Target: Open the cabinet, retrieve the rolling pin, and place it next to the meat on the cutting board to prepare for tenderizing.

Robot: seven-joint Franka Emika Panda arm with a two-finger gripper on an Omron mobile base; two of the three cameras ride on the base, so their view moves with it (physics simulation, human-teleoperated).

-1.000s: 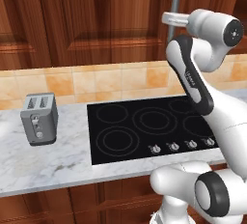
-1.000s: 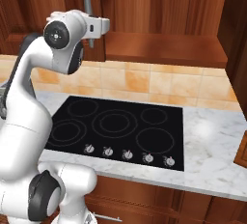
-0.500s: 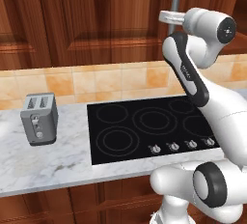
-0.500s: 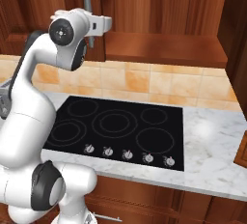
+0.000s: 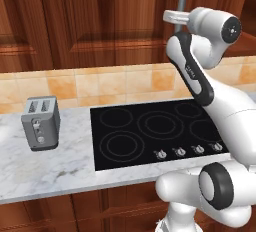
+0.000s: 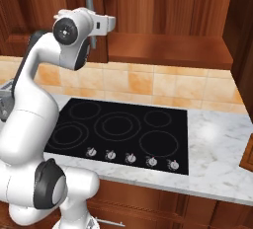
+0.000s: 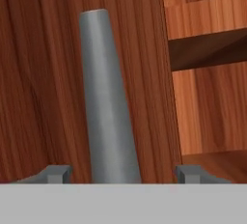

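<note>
1. The two-finger gripper (image 7: 123, 174) is spread, grasping nothing.
2. The long grey metal bar handle (image 7: 107, 107) of the tall dark reddish-brown wooden cabinet (image 5: 85, 16) stands between the fingertips, its long axis crossing their closing line.
3. Closing should catch it.
</note>
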